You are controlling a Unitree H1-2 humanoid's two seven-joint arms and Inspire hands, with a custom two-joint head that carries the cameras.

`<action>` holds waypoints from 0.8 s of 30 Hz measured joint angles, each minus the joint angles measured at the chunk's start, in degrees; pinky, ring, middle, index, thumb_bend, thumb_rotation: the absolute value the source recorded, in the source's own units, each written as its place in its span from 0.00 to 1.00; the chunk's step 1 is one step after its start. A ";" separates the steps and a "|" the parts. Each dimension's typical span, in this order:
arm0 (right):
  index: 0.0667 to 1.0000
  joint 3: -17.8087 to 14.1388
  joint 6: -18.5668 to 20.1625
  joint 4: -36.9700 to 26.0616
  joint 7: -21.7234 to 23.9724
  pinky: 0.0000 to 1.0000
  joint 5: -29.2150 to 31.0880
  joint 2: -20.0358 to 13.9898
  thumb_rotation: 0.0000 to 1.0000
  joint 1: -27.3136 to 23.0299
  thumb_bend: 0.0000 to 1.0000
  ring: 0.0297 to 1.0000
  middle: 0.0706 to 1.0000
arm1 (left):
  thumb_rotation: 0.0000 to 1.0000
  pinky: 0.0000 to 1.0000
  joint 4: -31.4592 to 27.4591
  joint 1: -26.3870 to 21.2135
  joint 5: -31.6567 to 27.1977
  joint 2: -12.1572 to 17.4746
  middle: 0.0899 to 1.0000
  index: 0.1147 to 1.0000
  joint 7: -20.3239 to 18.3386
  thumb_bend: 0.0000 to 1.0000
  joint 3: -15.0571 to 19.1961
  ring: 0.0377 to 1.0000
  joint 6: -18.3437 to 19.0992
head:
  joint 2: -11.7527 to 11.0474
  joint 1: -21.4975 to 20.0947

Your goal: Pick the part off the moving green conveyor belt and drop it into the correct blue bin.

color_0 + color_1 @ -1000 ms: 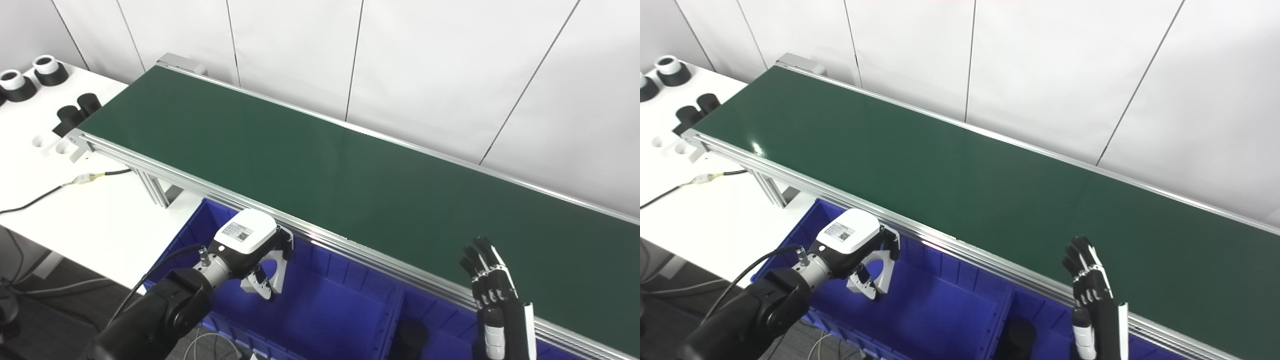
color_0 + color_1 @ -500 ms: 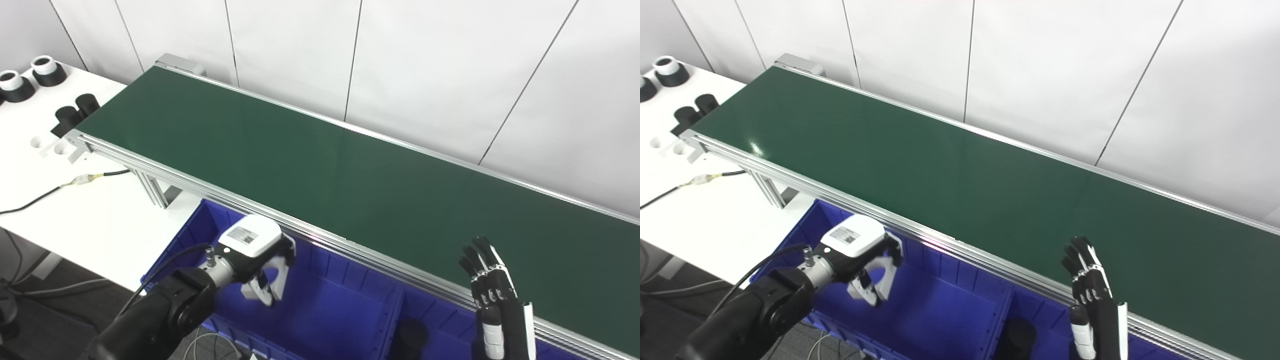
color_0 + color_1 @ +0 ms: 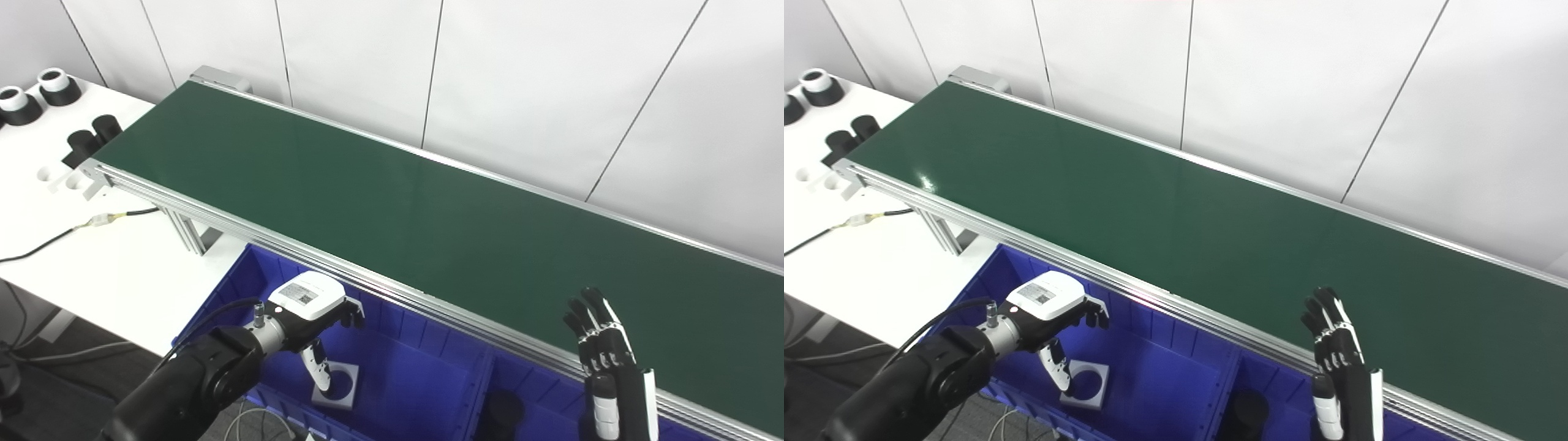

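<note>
White square part with a round hole lies flat on the floor of the blue bin, just under the left robot hand. That robot hand hangs over the bin with fingers spread, holding nothing; 1 finger points down beside the part. Green conveyor belt, behind the bin, carries nothing. Right robot hand waits at the belt's near rail, fingers apart. Best move now: lift straight up, clear of the bin wall.

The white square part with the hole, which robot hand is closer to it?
Left. The left hand hangs just above the white square part in the blue bin; the right hand is far off beside the belt.
</note>
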 measured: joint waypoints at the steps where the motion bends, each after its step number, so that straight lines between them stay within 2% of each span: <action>1: 0.85 0.00 0.00 -0.01 0.00 0.87 0.00 0.00 0.81 0.00 0.79 0.89 0.95 | 0.28 0.44 -0.32 -0.01 -0.15 -0.03 0.62 0.63 -0.06 1.00 0.02 0.54 0.00 | 0.09 -0.09; 6: 0.85 -0.01 0.03 -0.37 0.01 0.87 0.07 -0.03 0.80 0.18 0.80 0.89 0.95 | 0.26 0.43 -1.88 0.01 -2.77 -0.23 0.60 0.61 -0.01 1.00 0.30 0.53 -0.31 | 0.44 -0.44; 9: 0.85 -0.02 0.25 -0.41 0.05 0.87 0.14 -0.11 0.81 0.25 0.81 0.89 0.95 | 0.26 0.42 -3.51 0.19 -5.85 -1.55 0.58 0.61 0.64 1.00 0.86 0.52 -1.04 | 1.41 -3.51; 10: 0.85 -0.02 0.31 -0.46 0.08 0.86 0.06 -0.16 0.81 0.30 0.82 0.89 0.95 | 0.25 0.41 -4.47 0.37 -7.28 -2.11 0.58 0.60 0.71 1.00 0.89 0.51 -1.14 | 2.10 -7.17; 11: 0.85 -0.04 0.63 -0.71 0.04 0.86 -0.19 -0.15 0.81 0.42 0.82 0.89 0.95 | 0.24 0.41 -6.15 0.63 -9.04 -2.67 0.57 0.60 0.47 1.00 0.93 0.51 -1.16 | 2.11 -7.21; 12: 0.85 -0.03 0.78 -1.02 -0.13 0.86 -0.71 -0.09 0.81 0.61 0.83 0.89 0.95 | 0.24 0.41 -7.56 0.77 -10.65 -3.03 0.57 0.60 -0.01 1.00 0.97 0.51 -1.19 | 2.72 -11.99; 13: 0.86 0.01 0.91 -1.44 -0.36 0.85 -1.38 0.07 0.82 0.85 0.83 0.89 0.95 | 0.24 0.41 -9.33 0.82 -12.59 -3.13 0.57 0.60 -0.86 1.00 1.09 0.51 -1.16 | 2.72 -12.04; 14: 0.86 0.08 1.06 -1.84 -0.58 0.85 -1.93 0.36 0.81 1.08 0.83 0.88 0.95 | 0.24 0.42 -11.19 0.84 -14.59 -3.08 0.57 0.60 -1.56 1.00 1.42 0.51 -1.14 | 2.99 -15.43; 16: 0.85 0.33 1.33 -2.55 -0.86 0.86 -2.65 1.15 0.81 1.49 0.84 0.88 0.95 | 0.24 0.42 -13.16 0.83 -17.68 -3.02 0.56 0.59 -2.17 1.00 2.66 0.51 -1.22 | 2.99 -15.47; 18: 0.84 0.75 1.97 -2.78 -1.28 0.86 -3.65 2.14 0.80 1.72 0.85 0.88 0.96 | 0.25 0.42 -14.03 0.83 -20.85 -2.59 0.56 0.59 -2.18 1.00 3.75 0.51 -1.77 | 2.99 -21.86; 20: 0.84 1.19 2.89 -2.98 -2.11 0.86 -4.72 3.34 0.79 1.98 0.84 0.89 0.96 | 0.28 0.42 -14.22 0.81 -24.00 -1.92 0.56 0.58 -2.17 1.00 4.42 0.51 -2.96 | 2.73 -24.60; 21: 0.84 1.44 3.12 -2.99 -2.52 0.86 -5.38 3.96 0.79 2.05 0.84 0.89 0.96 | 0.29 0.42 -14.21 0.81 -25.61 -1.59 0.56 0.58 -2.17 1.00 4.83 0.51 -3.72 | 2.29 -27.57; 22: 0.83 1.70 3.27 -2.99 -2.85 0.86 -6.00 4.50 0.79 2.09 0.84 0.89 0.96 | 0.31 0.42 -14.17 0.73 -27.23 -1.44 0.55 0.58 -2.16 1.00 5.15 0.51 -4.16 | 2.29 -27.60; 23: 0.84 1.95 3.36 -2.98 -3.18 0.86 -6.63 5.05 0.78 2.12 0.84 0.89 0.96 | 0.32 0.43 -14.04 0.56 -28.62 -1.40 0.55 0.58 -2.15 1.00 5.42 0.51 -4.71 | 1.68 -30.56; 24: 0.84 2.16 3.44 -2.98 -3.38 0.86 -7.05 5.52 0.79 2.15 0.84 0.89 0.96 | 0.34 0.43 -13.85 0.36 -29.94 -1.41 0.55 0.58 -2.14 1.00 5.60 0.51 -5.22 | 1.58 -31.02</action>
